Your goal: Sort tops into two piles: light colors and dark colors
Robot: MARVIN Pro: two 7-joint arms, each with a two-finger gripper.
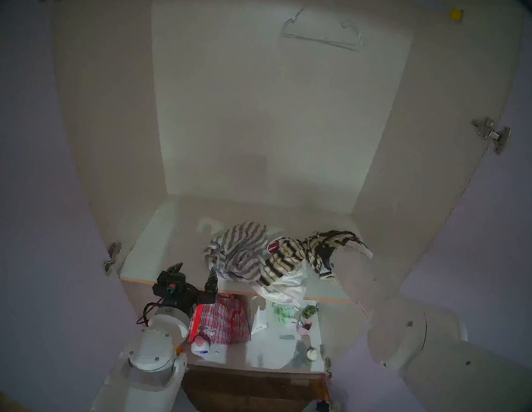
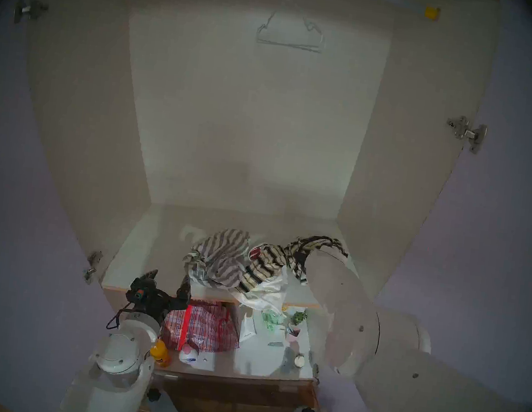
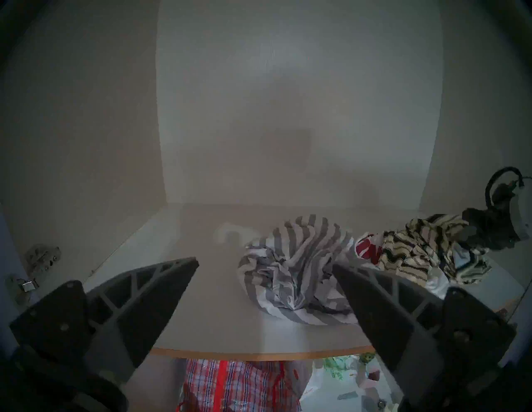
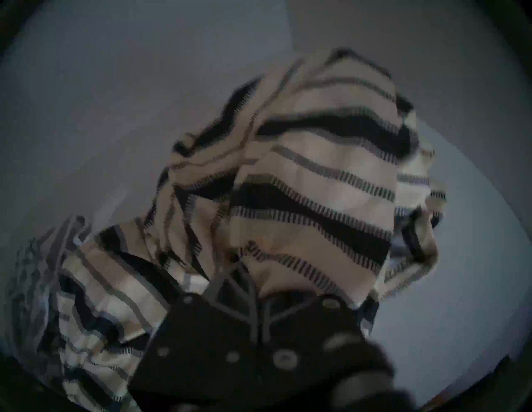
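Right gripper (image 4: 253, 287) clamped on cream knit top with black stripes (image 1: 288, 256), near right edge of pale wardrobe shelf (image 1: 167, 249).
Left gripper (image 3: 264, 273) spread wide, empty, at shelf's front edge. Grey-and-white wide-striped top (image 1: 239, 250) heaped mid-shelf; thin white top with red print (image 1: 288, 286) under the cream one, spilling over front edge. No readable writing. Red plaid bag (image 1: 222, 319) below; wire hanger (image 1: 322, 30) above; lilac walls.

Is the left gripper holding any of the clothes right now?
No, the left gripper is open and empty at the shelf's front edge, with the grey striped top lying beyond it.
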